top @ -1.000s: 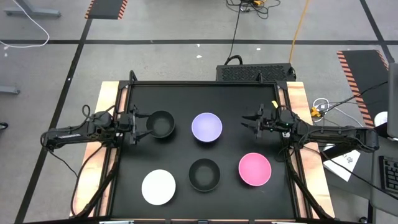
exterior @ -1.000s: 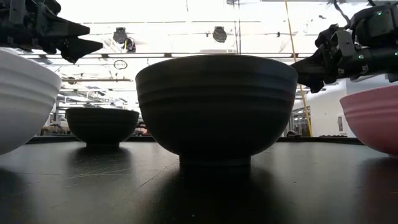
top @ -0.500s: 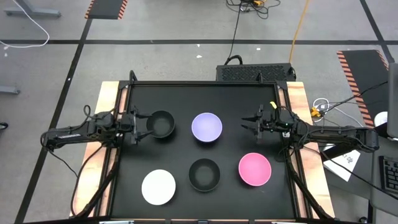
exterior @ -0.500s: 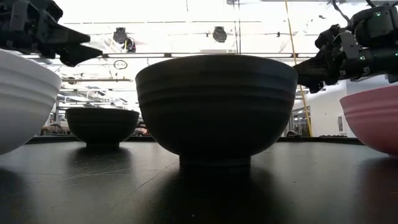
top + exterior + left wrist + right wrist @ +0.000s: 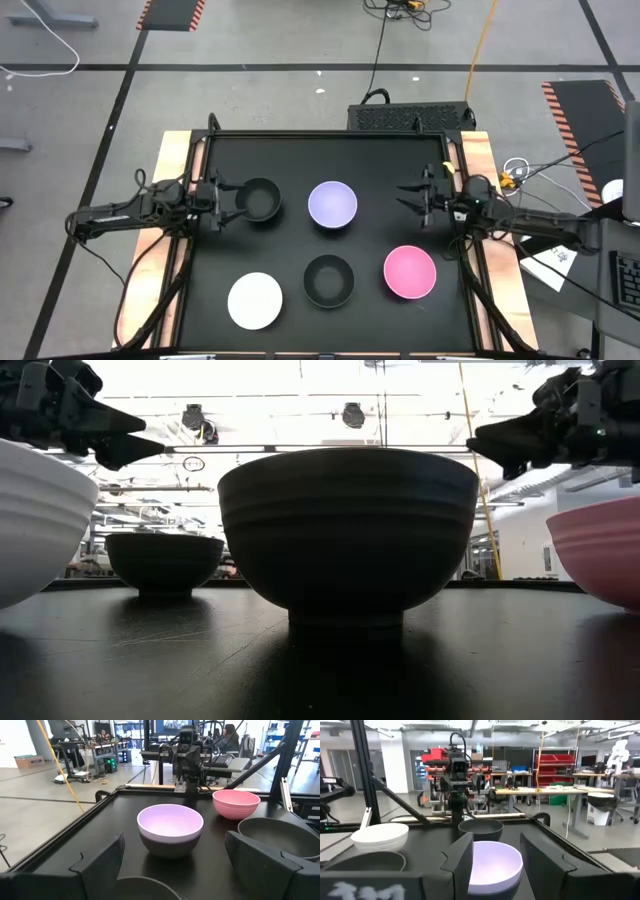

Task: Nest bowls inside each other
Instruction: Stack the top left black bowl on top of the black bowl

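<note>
I see the left tool (image 5: 222, 201) spread wide, empty, just beside the far-left black bowl (image 5: 260, 199). Right tool (image 5: 412, 195) partly open, empty, near the lavender bowl (image 5: 332, 205), which sits nested in a black one. White bowl (image 5: 254, 300), black bowl (image 5: 329, 280), pink bowl (image 5: 410, 272) line the near surface (image 5: 300, 150).

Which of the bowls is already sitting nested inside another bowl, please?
The lavender bowl: it sits inside a black bowl, whose dark wall shows beneath it. The others stand singly.
</note>
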